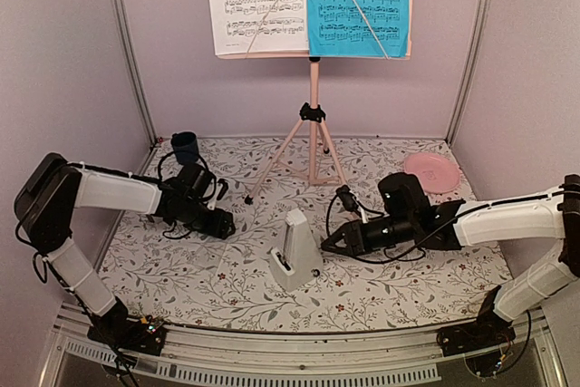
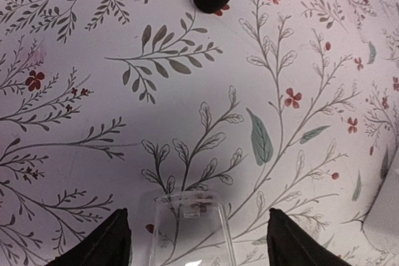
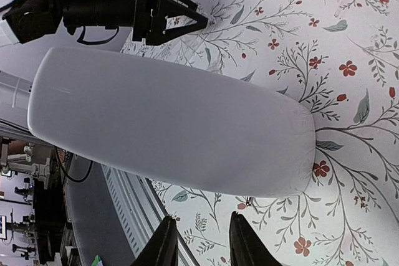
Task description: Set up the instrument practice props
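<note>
Top of the table, twelve o'clock: the pink music stand (image 1: 314,106) is up on its tripod. The white sheet (image 1: 254,2) and the blue sheet (image 1: 358,2) sit side by side on its desk, white on the left.

Down near the middle, a touch toward six, the white metronome (image 1: 294,251) stands upright on the flowered cloth (image 1: 399,278).

The left gripper (image 1: 229,224) lies low at the metronome's nine o'clock, apart from it. Its fingers (image 2: 106,244) are spread wide with a clear plastic cover between them.

The right gripper (image 1: 326,246) comes in from three o'clock, right up beside the metronome. On its wrist camera the fingers (image 3: 163,244) stand close together with a narrow gap and nothing in it. The metronome's white side fills the view just past the tips, and I can't quite tell whether they touch it.

The dark blue cup (image 1: 184,147) is at ten o'clock by the wall and the pink plate (image 1: 432,171) at two.
</note>
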`<control>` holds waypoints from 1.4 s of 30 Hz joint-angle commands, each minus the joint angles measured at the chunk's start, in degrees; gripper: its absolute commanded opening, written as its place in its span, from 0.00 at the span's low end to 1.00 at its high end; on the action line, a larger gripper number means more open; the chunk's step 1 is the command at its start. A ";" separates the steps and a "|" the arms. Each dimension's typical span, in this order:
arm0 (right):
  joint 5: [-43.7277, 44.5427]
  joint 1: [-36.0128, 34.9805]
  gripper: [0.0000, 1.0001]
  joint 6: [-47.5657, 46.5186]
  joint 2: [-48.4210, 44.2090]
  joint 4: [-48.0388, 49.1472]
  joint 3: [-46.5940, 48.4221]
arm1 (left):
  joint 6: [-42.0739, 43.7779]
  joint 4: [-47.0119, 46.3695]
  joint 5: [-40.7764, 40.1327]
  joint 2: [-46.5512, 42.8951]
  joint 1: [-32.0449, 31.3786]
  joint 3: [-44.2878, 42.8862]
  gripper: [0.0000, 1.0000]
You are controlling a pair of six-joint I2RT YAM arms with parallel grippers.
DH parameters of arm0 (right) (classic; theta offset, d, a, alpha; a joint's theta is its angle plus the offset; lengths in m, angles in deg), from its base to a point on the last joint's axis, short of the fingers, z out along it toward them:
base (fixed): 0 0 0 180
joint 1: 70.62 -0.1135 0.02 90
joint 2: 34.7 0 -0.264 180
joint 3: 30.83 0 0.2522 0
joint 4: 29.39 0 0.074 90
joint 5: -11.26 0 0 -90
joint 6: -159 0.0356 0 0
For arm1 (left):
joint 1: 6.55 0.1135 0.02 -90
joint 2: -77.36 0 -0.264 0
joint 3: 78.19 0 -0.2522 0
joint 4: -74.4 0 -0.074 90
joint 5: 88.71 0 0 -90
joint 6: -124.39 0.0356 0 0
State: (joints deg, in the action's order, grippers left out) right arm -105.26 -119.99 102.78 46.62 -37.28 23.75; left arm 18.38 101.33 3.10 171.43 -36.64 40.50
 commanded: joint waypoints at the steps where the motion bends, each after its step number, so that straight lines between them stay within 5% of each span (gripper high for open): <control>1: 1.94 -2.52 0.26 2.15 2.76 4.73 -0.39 | 0.06 -4.62 2.49 -5.65 -0.10 1.92 0.76; 14: 2.11 -3.06 0.22 3.66 11.64 9.86 1.12 | 0.89 -22.88 12.92 -18.40 -4.80 13.30 0.63; 30: 3.14 1.08 0.22 -1.46 19.11 8.76 8.36 | -2.34 -30.49 11.60 -12.61 -9.11 16.64 0.58; 42: -6.38 2.81 0.25 -3.09 29.77 10.62 19.80 | -7.47 -39.57 12.67 -7.41 -12.64 19.87 0.46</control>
State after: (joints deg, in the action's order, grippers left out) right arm -107.91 -116.97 100.18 74.29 -29.04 40.73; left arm 13.31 67.76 15.27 162.57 -47.63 59.30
